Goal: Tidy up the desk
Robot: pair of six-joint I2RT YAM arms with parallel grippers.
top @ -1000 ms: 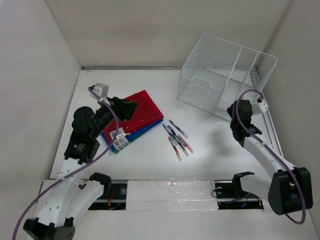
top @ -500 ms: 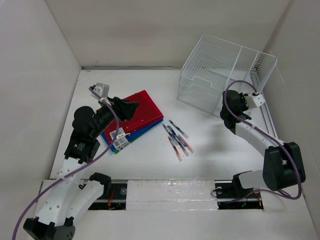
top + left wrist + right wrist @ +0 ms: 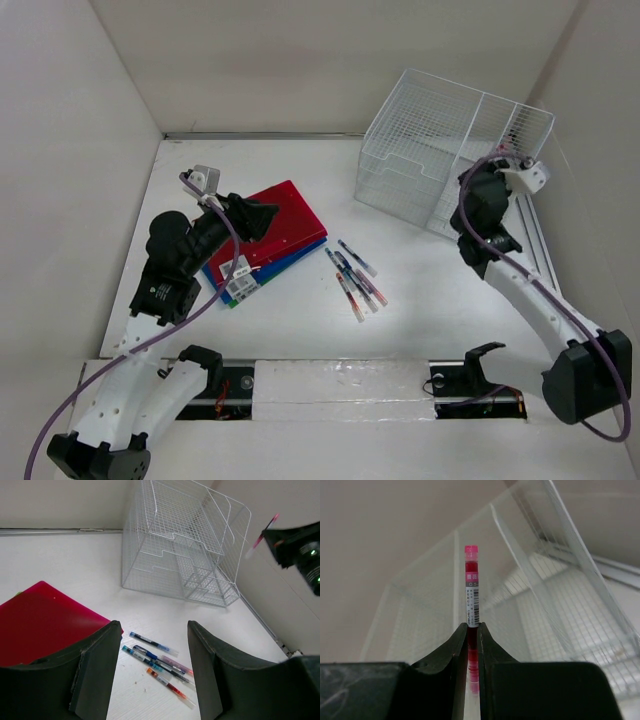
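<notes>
Reading the overhead view as a dial with the far wall at twelve, we see the desk (image 3: 300, 320) spread wide and white between its upright side panels, filling nearly the whole frame. A white wire rack (image 3: 440, 150) stands on it at about one o'clock, close to the far right corner. Our right hand (image 3: 472, 630) is raised at about two o'clock, just beside the rack's near right side, clenched on a pink pen (image 3: 472, 595). The pen stands straight up from between the fingertips, its pink cap on top and a printed label on the barrel, with the rack's mesh behind it. Our left hand (image 3: 155, 625) sits at about nine o'clock, fingers spread apart and grasping nothing. It hovers over the right edge of a red folder (image 3: 290, 215), well clear of the cover. The red folder lies on top of a blue folder (image 3: 300, 252), with a sliver of green showing under the stack's near corner. Several loose pens (image 3: 355, 275) lie side by side on the bare desk near the centre, just off the folders' four o'clock corner and well apart from the rack.
</notes>
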